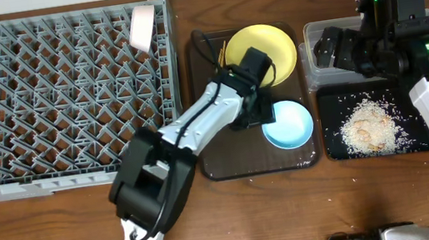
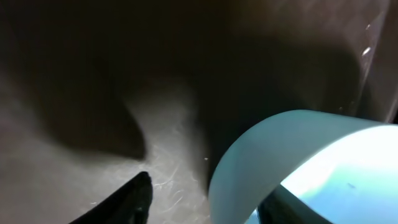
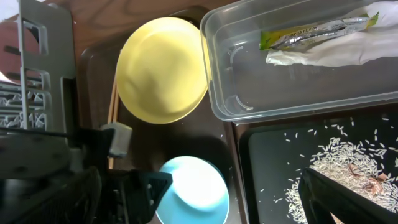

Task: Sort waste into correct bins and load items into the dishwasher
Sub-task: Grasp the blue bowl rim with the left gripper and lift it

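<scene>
Left gripper [image 1: 255,112] and light-blue bowl [image 1: 288,123] on the brown serving tray [image 1: 220,159]. In the left wrist view the jaws stand apart astride the bowl's rim: one finger [image 2: 134,198] hangs outside the wall with a gap showing, the other shows dark inside the hollow, and nothing is pinched yet. The bowl sits upright near the tray's front right corner. It looks stiff, light and glossy, so a rim pinch is likely to slip or let it swing. The best hold is probably deep on the wall nearest the arm, one finger inside and one outside, with a level lift. Just beyond lies the yellow plate [image 1: 277,40], with the chopsticks [image 3: 113,106] along its edge. To the right, the black tray [image 1: 334,147] holds rice scraps [image 1: 369,125]. Behind it, the clear tub [image 3: 225,107] holds the snack wrapper [image 3: 311,31] and a white tissue [image 3: 336,55]. The right gripper [image 1: 325,47] hovers over this tub, its jaws wide open. Farthest left, the grey rack [image 1: 68,98] holds only a cup [image 1: 142,27] in its back corner.
</scene>
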